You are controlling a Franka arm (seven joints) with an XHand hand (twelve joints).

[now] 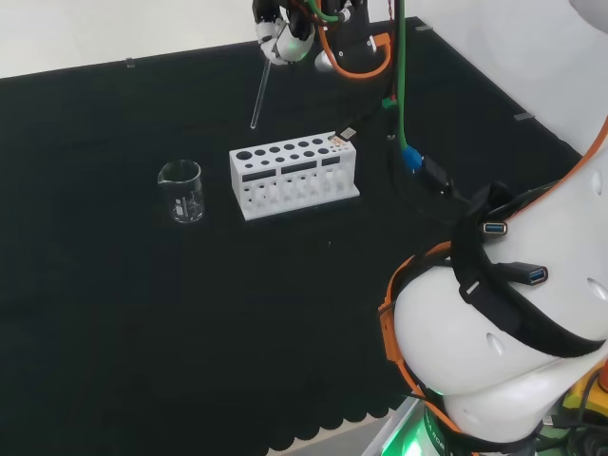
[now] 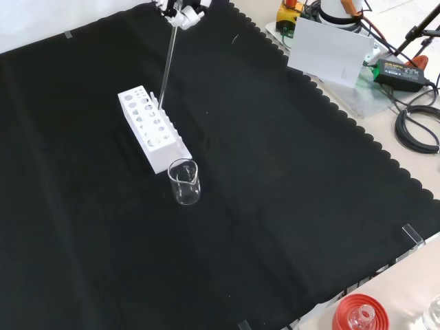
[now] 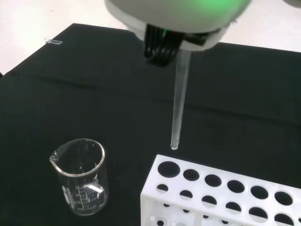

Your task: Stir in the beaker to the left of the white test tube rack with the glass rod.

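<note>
The beaker (image 1: 180, 191) stands upright on the black cloth (image 1: 114, 313) just beside the short end of the white test tube rack (image 1: 294, 177), to its left in the head view, and looks empty or nearly so. The glass rod (image 1: 260, 95) hangs well above the rack, tilted a little, its lower tip in the air behind the rack's beaker end and not yet over the beaker. The hand (image 1: 283, 36) holds the rod by its top, fingers curled round it.

To do this step well, carry the rod sideways past the rack's end first, staying high. Centre the tip over the beaker's mouth, clear of the spout. Only then lower it and stir in small circles, keeping off the glass wall so the beaker does not tip.
</note>
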